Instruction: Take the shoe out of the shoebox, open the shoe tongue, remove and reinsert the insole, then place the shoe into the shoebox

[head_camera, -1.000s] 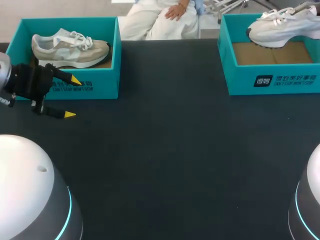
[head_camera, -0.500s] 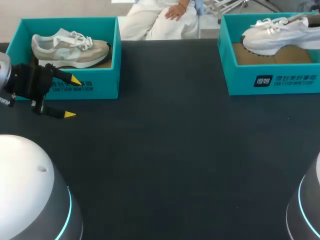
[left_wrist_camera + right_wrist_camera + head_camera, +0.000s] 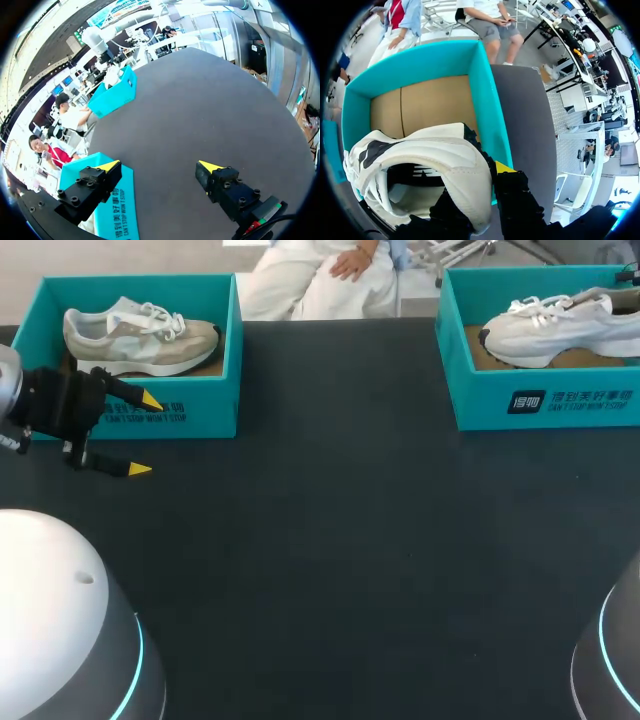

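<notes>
Our right gripper [image 3: 485, 187] pinches the heel of the white shoe [image 3: 555, 328], which sits low inside the right shoebox [image 3: 480, 405]. Our left gripper [image 3: 159, 165], fingers spread, holds nothing. We should keep the sole level and clear of the walls.

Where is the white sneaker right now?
Head view, far right: the white sneaker is in the right-hand teal shoebox, its heel pinched by the right gripper.

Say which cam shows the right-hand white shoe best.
Right wrist view: the white shoe fills it, heel and opening close up, jaws clamped on the heel. Head view shows it side-on but small, in the shoebox. Left wrist view shows that box far off, shoe unclear.
</notes>
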`<state>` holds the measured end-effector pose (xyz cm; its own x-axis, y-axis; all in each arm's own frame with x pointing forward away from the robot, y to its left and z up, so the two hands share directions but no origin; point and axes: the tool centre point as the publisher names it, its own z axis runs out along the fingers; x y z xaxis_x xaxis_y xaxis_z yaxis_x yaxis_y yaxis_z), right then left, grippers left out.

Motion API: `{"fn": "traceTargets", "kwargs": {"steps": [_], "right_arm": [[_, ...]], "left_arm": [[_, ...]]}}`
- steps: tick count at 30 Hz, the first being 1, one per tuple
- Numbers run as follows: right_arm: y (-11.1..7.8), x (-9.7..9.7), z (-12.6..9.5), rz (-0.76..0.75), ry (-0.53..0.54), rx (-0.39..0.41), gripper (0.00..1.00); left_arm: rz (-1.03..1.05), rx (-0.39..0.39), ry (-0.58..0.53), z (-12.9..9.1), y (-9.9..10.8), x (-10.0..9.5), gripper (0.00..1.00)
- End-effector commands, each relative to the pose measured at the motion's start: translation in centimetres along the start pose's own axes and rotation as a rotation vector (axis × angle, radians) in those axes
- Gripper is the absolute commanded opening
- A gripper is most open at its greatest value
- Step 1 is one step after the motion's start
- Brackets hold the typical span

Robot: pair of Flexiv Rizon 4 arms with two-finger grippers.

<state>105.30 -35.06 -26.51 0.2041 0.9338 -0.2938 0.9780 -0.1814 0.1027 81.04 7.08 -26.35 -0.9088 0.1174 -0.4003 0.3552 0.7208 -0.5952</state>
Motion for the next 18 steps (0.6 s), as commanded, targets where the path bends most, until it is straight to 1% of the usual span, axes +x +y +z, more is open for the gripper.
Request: {"fn": "traceTargets", "kwargs": {"steps": [1, 6, 18], "right_arm": [[0.4, 0.2, 1.1, -0.001, 0.006, 0.009, 0.0], [0.1, 0.2, 2.1, 0.003, 0.009, 0.009, 0.0], [-2.2, 0.7, 3.5, 0.022, 0.005, 0.044, 0.0]], "left_arm": [[0.0, -0.003, 0.001, -0.1, 0.0, 0.1, 1.0], [0.0, -0.003, 0.001, -0.1, 0.0, 0.1, 1.0], [0.0, -0.003, 0.001, -0.1, 0.0, 0.1, 1.0]]}}
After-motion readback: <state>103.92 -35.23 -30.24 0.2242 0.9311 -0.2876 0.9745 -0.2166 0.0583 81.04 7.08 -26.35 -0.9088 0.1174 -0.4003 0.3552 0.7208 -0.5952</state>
